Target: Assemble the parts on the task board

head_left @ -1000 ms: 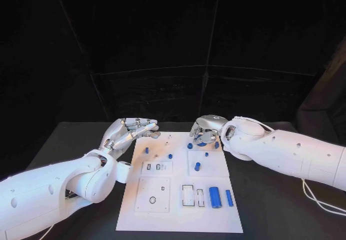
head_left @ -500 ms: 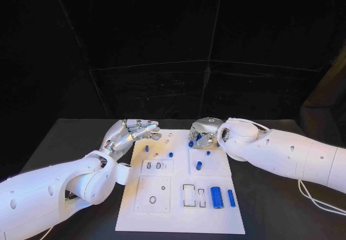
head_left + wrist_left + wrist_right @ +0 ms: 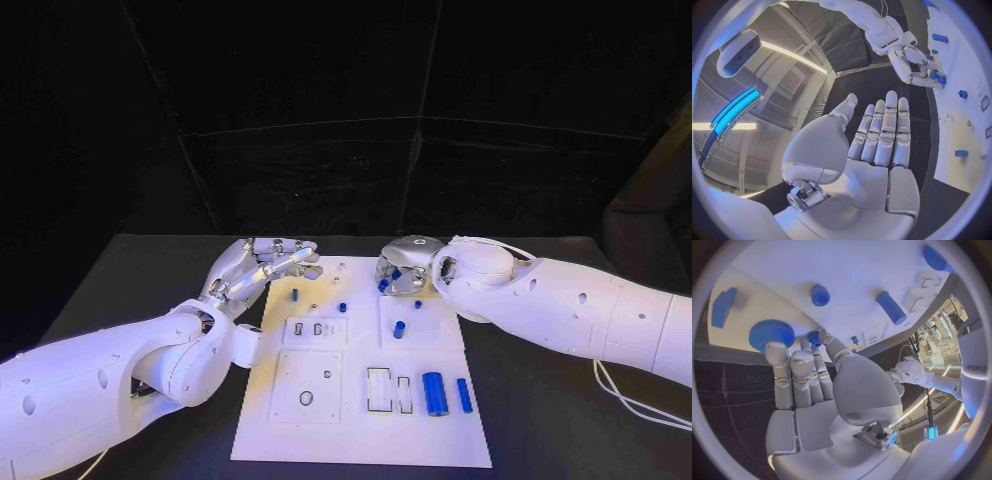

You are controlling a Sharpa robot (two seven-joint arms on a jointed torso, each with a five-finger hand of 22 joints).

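Your right hand point(image 3: 407, 268) is at the task board's point(image 3: 361, 420) 12 o'clock edge, fingertips point(image 3: 776, 351) touching a blue ridged round part point(image 3: 771, 333); can't tell if it's actually gripped. Your left hand point(image 3: 264, 262) hovers around 10 o'clock, fingers straight, holding nothing.
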